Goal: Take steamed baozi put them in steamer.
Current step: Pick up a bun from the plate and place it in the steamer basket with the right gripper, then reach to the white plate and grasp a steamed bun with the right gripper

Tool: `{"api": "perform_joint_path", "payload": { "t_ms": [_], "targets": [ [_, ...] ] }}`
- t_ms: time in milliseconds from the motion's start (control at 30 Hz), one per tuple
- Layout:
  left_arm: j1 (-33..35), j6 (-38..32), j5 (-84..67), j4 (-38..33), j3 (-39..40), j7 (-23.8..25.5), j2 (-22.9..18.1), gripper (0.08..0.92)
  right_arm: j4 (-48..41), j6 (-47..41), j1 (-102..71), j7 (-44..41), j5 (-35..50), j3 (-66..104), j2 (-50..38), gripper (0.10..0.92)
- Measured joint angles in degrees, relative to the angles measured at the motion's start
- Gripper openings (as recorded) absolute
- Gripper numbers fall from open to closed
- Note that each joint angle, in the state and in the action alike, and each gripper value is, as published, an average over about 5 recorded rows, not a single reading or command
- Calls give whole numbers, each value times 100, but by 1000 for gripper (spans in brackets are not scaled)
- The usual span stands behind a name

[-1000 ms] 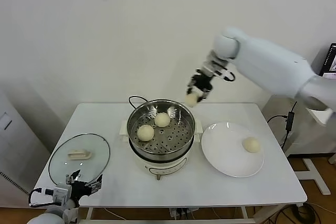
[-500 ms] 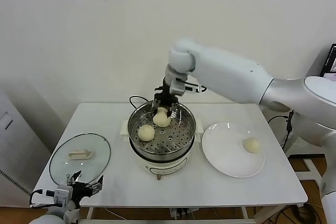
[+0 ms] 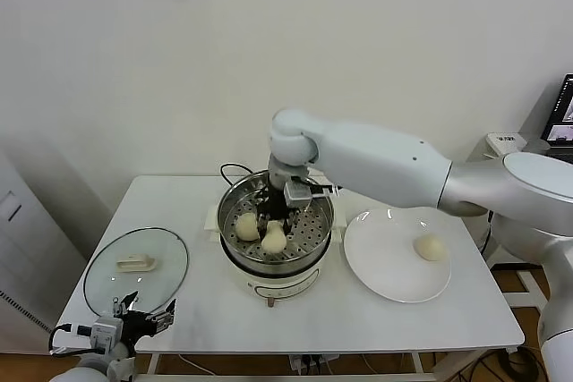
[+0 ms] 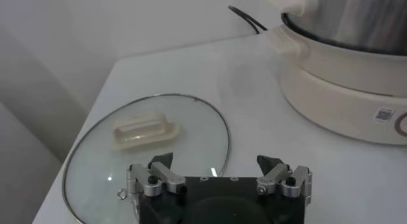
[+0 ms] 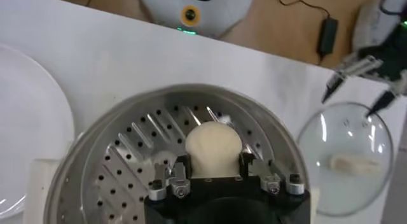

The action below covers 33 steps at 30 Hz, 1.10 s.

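Down inside the steamer (image 3: 275, 230), on its perforated tray, the right claw (image 3: 274, 225) is seen clamped on a bun (image 5: 213, 147), with one finger (image 5: 180, 171) pressed against each side of the dough. From the head view, that bun (image 3: 274, 237) sits at or just above the tray, just beside another bun (image 3: 247, 225) already lying there; whether a third is hidden behind the arm cannot be told. One bun (image 3: 431, 247) is left on the white plate (image 3: 380, 275), which stands just beside the steamer on the bench (image 3: 430, 310).

The placing step is judged to be in hand: the bun has been brought into the pot but not yet let go. What the next move calls for is that the fingers be spread so the bun settles on the tray, and the claw be lifted straight up clear of the rim before the plate is approached.

At the near left corner of the bench, the left claw (image 4: 219, 165) is parked with its fingers spread wide and nothing between them, near the glass lid (image 4: 146, 149).
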Motion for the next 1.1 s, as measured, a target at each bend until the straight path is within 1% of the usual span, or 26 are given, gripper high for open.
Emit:
{"api": "perform_joint_path", "payload": {
  "t_ms": [133,267,367,533,600,833,1000,1100],
  "targets": [
    [12,-8,0,0,-7,1,0,823,38,0,-135,-11,-148,10,18,485],
    [12,-13,-1,1,-9,1,0,823,52,-1,-255,-11,-256,15,33,545],
    [11,-16,-3,2,-11,1,0,823,53,-1,-319,-15,-315,20,33,610],
    [23,-25,-9,1,-22,2,1,823,13,-2,-343,-55,-361,82,-18,771],
    [28,-29,-12,1,-29,2,4,823,-18,-2,-327,-69,-365,127,-46,807],
    [17,-30,-20,-12,-35,2,17,823,-356,-2,-93,-170,-290,431,-198,822],
    [35,-29,-27,-33,-62,2,19,823,-859,-16,198,-293,-89,554,-454,823],
    [47,-28,-35,-47,-89,1,9,823,-1230,-174,334,-355,94,568,-664,823]
  ]
}}
